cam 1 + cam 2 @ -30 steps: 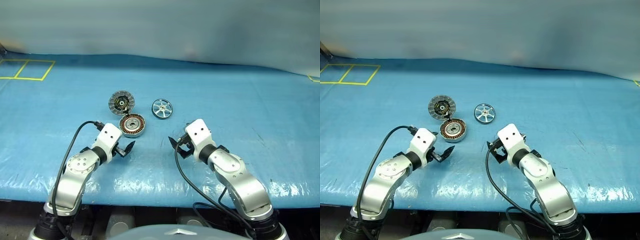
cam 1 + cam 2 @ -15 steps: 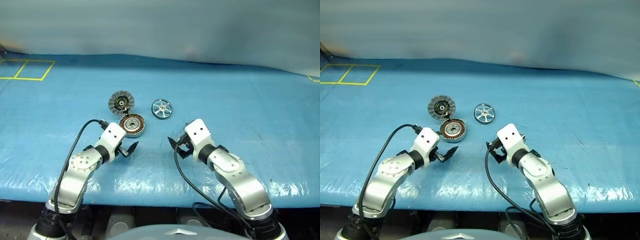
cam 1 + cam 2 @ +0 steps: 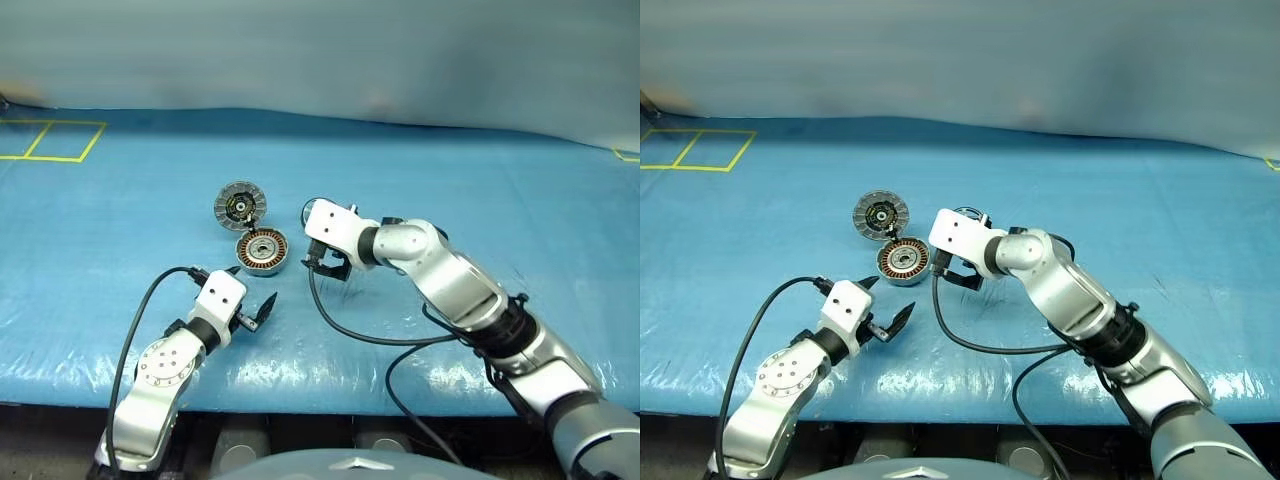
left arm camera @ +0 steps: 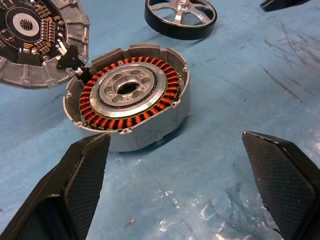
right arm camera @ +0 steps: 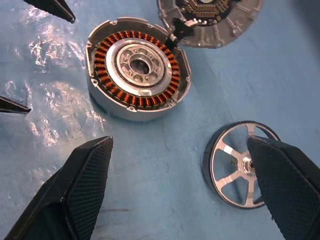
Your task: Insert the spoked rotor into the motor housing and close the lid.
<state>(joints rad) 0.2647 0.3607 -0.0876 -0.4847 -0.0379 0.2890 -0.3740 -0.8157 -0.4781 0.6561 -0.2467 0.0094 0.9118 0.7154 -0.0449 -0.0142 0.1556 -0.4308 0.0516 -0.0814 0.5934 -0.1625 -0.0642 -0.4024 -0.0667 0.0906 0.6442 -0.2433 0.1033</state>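
We see the housing [image 4: 127,97] with copper windings around a silver hub, six-spoked rotor [image 5: 243,171] beside it, ribbed lid [image 3: 240,204] adjoining, both grippers [image 3: 256,307] [image 3: 327,262] spread, empty.

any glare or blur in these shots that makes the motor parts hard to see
Head views: bright glare patches on the blue table cover near its front edge, away from the parts; the back wall looks soft. Left wrist view: motor housing sharp, copper windings clear. Right wrist view: glare patches on the cover beside the housing; spoked rotor partly hidden behind one of the gripper's own fingers.
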